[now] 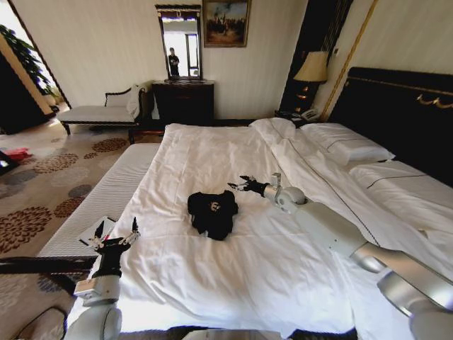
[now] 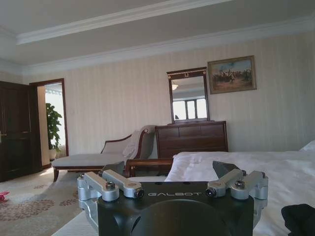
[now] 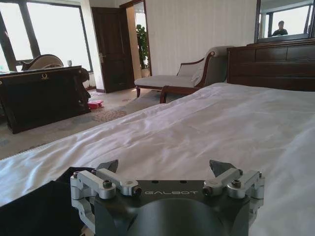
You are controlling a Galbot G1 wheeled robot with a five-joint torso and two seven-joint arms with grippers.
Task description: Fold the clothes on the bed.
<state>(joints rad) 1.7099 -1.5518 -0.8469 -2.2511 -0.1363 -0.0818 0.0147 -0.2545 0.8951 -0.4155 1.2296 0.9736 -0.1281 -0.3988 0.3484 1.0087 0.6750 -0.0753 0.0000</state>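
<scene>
Observing black T-shirt (image 1: 212, 211) bunched mid-frame on white bed (image 1: 233, 276) | right gripper (image 1: 239, 185) just beside it, jaws released | left gripper (image 1: 113, 235) lower left, I see jaws released

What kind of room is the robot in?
Probably a hotel bedroom. There's a very wide bed with a white duvet and a tall dark headboard, a lit bedside lamp, and a dark wooden dresser under a mirror.

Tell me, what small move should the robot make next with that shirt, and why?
Probably lower the right pincer toward the near edge of the black T-shirt. The shirt lies bunched in a heap on the white bed, not spread flat, and that pincer is open just beside it, above the duvet. The left pincer is open too, but farther off at the bed's edge.
</scene>
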